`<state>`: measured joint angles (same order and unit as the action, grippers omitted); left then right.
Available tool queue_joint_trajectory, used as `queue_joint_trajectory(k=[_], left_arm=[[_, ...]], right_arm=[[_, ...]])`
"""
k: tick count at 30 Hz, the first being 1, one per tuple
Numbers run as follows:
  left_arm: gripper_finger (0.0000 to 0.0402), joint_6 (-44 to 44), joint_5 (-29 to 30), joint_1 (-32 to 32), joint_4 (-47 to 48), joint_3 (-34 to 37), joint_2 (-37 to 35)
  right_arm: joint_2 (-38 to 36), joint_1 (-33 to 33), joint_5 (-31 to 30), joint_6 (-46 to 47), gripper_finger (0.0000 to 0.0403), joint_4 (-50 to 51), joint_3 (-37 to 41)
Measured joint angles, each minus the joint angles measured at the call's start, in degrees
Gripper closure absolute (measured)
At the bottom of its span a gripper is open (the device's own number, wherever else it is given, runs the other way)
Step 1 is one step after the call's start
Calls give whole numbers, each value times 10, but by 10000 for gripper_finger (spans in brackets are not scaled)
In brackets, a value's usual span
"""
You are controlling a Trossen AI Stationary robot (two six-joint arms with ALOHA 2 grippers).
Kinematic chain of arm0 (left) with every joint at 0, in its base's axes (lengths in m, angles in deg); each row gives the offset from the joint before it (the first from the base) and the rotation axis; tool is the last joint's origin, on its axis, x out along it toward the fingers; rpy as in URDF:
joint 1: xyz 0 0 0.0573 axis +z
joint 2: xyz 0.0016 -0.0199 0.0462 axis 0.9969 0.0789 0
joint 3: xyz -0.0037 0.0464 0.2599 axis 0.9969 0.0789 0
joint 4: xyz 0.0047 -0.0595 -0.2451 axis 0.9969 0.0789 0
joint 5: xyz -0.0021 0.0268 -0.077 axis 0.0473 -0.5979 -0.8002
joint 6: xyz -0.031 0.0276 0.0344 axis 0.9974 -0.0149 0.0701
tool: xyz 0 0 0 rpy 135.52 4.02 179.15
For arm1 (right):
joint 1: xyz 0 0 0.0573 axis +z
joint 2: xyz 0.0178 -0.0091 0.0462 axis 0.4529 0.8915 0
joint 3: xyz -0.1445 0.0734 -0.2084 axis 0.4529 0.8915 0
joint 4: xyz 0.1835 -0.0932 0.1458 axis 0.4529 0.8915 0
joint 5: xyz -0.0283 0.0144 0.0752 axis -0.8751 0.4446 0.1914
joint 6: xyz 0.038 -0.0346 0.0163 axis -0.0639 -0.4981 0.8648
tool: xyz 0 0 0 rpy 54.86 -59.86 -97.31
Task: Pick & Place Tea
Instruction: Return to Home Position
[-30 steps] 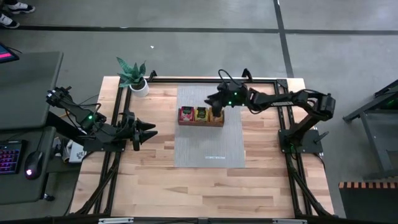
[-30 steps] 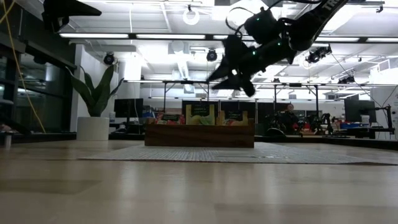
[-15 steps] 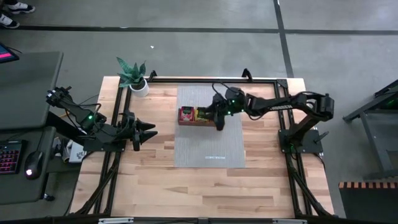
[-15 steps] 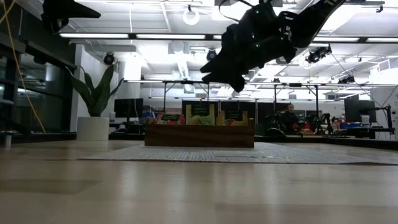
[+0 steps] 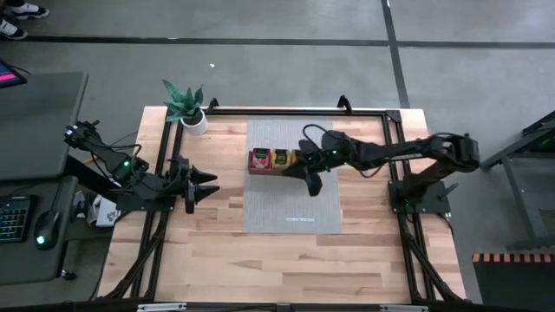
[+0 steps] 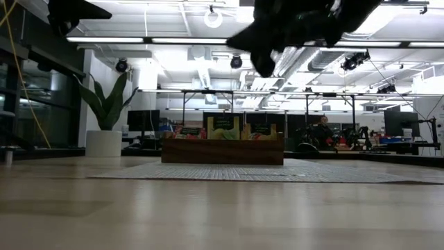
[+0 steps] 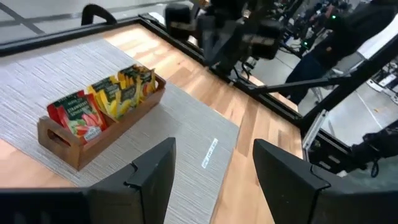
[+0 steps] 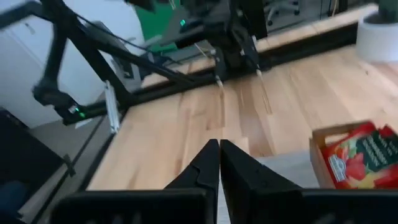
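The tea packets (image 7: pixel 102 102) stand in the wooden tray (image 7: pixel 93 142) on the grey mat's (image 5: pixel 290 208) far half. The right gripper (image 5: pixel 312 186) hovers just beside the tray, fingers pressed together. The left gripper (image 5: pixel 215 183) waits with fingers spread toward the worktop's left edge.

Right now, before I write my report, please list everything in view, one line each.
brown three-compartment wooden tray: one, on the grey mat.
small flat square tea-bag packets: several, count unclear; red at one end, green-yellow in the middle, yellow-orange at the other end.
grey woven mat: one, middle of the table.
light wooden table: one.
green plant in a white pot: one, table corner on the left arm's side.
dark keyboard and mouse: one each, side desk beyond the left arm.
left gripper: black, open, table's left side, pointing toward the tray.
right gripper: black, shut, raised over the tray's right end.
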<state>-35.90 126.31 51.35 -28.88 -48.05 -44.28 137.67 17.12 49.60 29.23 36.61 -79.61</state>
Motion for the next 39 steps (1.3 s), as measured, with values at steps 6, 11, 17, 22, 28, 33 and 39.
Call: queue_joint_trajectory(k=[6,11,17,22,28,33,39], left_arm=[[188,-34,-2,0,-14,37,15],[188,-97,-61,22,-246,150,10],[188,-161,-222,124,-587,321,-57],[188,-146,-295,221,-626,366,-91],[188,-162,-349,300,-612,366,-100],[188,-163,-360,335,-562,367,-99],[188,-124,-315,354,-532,368,-100]], right_arm=[[-101,7,-49,10,399,35,16],[-242,6,-145,30,401,41,93],[-434,6,-200,59,402,42,189],[-551,6,-206,59,402,77,230],[-672,-1,-217,57,402,105,291],[-753,-7,-217,65,403,110,351],[-820,-7,-215,66,403,135,400]])
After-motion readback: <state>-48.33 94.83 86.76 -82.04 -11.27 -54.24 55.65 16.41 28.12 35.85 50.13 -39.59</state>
